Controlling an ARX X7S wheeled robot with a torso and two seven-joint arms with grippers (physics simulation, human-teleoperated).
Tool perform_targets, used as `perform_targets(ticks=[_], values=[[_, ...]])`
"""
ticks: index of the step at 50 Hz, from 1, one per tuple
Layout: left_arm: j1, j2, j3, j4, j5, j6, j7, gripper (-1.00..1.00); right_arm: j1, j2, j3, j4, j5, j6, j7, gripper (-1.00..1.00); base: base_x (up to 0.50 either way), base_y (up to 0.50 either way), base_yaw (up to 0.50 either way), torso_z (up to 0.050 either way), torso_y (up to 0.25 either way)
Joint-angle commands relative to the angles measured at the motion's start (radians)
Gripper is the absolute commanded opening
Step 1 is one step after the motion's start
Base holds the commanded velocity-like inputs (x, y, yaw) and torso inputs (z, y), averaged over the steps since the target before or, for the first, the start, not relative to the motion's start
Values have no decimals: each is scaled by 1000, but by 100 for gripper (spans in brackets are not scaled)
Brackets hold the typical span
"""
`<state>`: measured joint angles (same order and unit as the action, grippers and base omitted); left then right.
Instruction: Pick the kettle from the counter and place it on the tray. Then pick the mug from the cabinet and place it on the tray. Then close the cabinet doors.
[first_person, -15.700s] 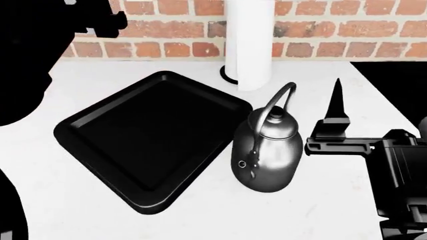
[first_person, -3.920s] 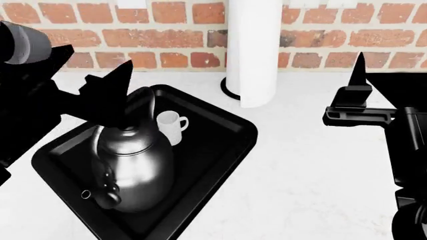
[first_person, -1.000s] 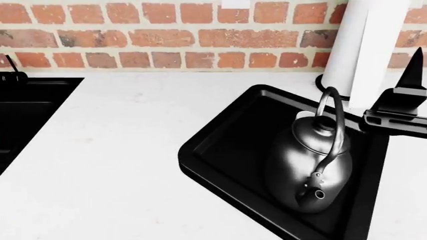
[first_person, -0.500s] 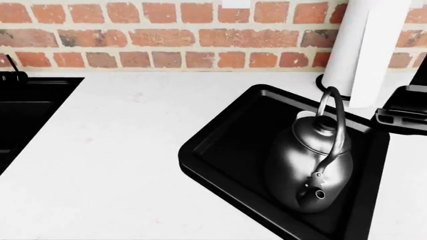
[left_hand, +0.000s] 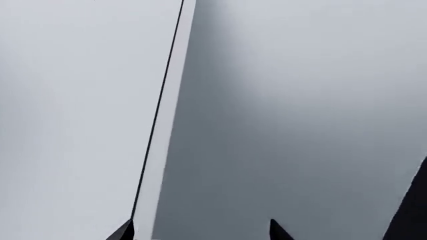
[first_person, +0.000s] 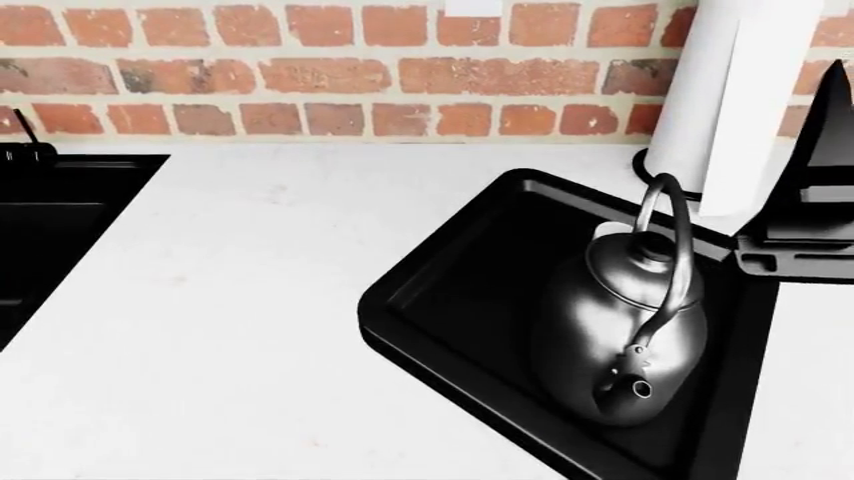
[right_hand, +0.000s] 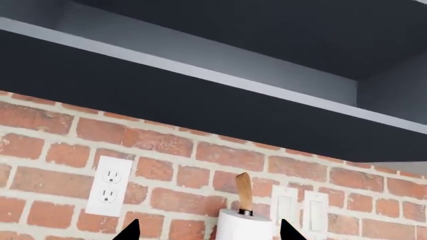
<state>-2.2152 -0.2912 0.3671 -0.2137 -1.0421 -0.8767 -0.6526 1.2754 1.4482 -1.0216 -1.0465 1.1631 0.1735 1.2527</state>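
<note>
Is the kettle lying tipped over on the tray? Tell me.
No. In the head view the kettle stands upright on the black tray, handle arched above its lid.

Even, bright light fills the head view: the counter renders nearly pure white with almost no cast shadows, while the tray reads as flat glossy black with thin rim highlights and the kettle carries soft grey reflections. The left wrist view is a smooth grey gradient over flat panels, darker toward one side, without texture. All renders are sharp, free of blur or edge distortion; the right wrist view's cabinet underside sits in deep shade above the well-lit brick wall.
</note>
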Motion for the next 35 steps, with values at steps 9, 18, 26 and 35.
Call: perform_targets(ticks=[9,18,26,35], values=[[-42,153,18,-43,-67,112,170,100,511,57,-623,-1,-72,-111,-34,100,0,0,0,1,1],[-27,170,19,-106,-89,108,208,100,775,50,-896,-1,-73,-138,-24,100,0,0,0,0,1],[-23,194,-12,-192,-149,91,229,100,1072,31,-1210,-1,-77,-167,-7,100,0,0,0,1,0],[-57,207,35,-333,-117,89,312,100,1077,25,-1228,-1,-86,-172,-2,100,0,0,0,0,0]])
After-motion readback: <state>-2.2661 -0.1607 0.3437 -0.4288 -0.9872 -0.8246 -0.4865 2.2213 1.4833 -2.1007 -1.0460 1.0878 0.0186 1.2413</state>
